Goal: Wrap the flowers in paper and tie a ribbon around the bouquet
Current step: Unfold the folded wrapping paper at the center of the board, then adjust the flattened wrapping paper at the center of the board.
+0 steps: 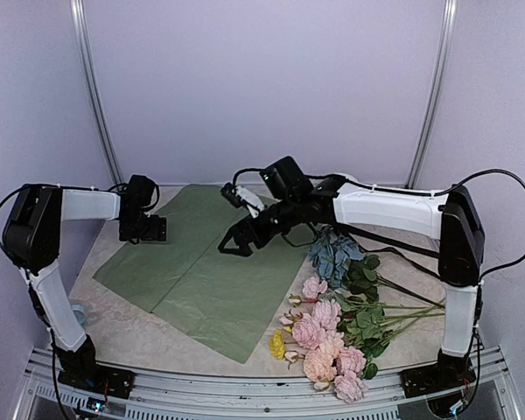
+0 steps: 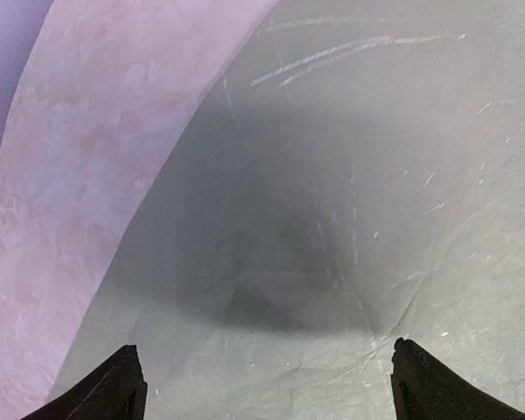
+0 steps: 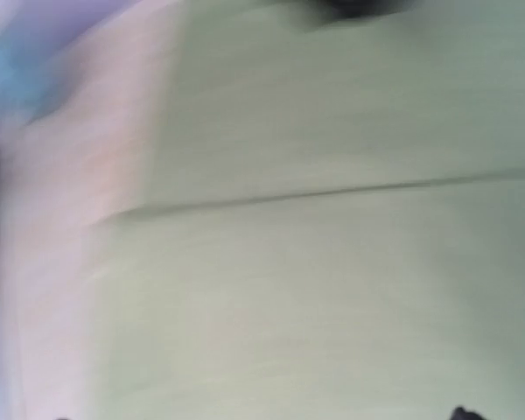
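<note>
Green paper (image 1: 201, 284) is spread out flat with one long crease across it. Flowers (image 1: 332, 328) lie on their side just right of it: pink roses nearest, blue hydrangea behind, stems pointing right.

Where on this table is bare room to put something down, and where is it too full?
Bare table shows at the near left, between the green paper and the left arm's base. The paper's near half is free too. The near right is crowded with flowers, and the right arm hangs over the far middle.
</note>
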Controlling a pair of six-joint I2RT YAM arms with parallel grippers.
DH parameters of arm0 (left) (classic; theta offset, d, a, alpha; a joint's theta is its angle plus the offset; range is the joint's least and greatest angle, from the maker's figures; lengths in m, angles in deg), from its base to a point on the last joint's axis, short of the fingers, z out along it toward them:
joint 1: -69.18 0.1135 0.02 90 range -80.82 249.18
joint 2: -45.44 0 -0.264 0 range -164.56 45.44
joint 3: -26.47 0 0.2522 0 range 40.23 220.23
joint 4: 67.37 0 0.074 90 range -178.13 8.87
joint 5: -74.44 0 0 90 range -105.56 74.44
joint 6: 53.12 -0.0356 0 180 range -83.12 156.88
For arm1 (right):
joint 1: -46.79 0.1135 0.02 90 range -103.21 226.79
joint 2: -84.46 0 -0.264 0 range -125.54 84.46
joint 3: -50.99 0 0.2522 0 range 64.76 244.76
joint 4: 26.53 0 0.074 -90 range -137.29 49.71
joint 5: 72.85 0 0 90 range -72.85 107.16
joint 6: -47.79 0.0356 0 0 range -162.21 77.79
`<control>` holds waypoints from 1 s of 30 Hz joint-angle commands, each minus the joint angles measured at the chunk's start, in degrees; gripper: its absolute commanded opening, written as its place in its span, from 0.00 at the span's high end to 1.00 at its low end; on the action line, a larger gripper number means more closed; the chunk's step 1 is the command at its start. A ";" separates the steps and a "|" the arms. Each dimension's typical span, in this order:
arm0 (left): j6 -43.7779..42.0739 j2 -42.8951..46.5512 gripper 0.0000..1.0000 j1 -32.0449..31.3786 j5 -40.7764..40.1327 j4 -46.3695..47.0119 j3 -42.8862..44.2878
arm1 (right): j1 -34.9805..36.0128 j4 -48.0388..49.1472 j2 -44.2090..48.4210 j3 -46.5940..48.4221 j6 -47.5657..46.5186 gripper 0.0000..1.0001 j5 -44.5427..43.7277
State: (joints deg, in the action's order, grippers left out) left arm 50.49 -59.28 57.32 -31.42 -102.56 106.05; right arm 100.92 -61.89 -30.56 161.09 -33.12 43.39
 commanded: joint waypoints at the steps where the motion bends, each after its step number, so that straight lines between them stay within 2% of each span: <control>1: -2.29 0.66 0.05 -5.38 -1.60 -4.26 4.47 | -7.17 -5.54 -3.65 1.73 0.56 0.13 -13.74; 4: -0.60 4.21 0.06 -9.16 -1.76 -8.18 1.92 | -8.85 -13.11 -8.96 7.89 -2.14 0.18 -22.74; 6: 1.17 7.30 0.09 -11.24 1.34 -8.89 -2.41 | -9.59 -15.61 -11.70 10.25 -4.03 0.19 -26.54; 11: 5.40 13.74 0.15 -16.21 5.19 -6.33 -14.12 | -11.61 -19.42 -17.73 14.45 -5.14 0.24 -27.27; 15: 6.78 11.80 0.17 -16.63 4.44 -4.25 -17.37 | -11.80 -20.04 -19.56 14.61 -5.04 0.26 -28.26; 22: 4.50 5.01 0.17 -14.96 -0.88 -1.97 -15.33 | -12.92 -21.68 -20.67 11.37 -5.32 0.27 -33.55; 26: 2.73 2.28 0.17 -12.63 -1.84 -0.01 -13.60 | -14.38 -19.06 -16.83 6.57 -5.19 0.28 -31.59; 30: 1.21 1.67 0.17 -11.27 -2.24 1.10 -12.25 | -14.14 -18.32 -12.63 7.30 -9.60 0.28 -20.22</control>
State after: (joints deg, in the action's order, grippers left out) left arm 54.57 -54.78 44.40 -30.96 -100.00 94.01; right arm 87.52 -79.03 -47.39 169.29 -39.00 15.37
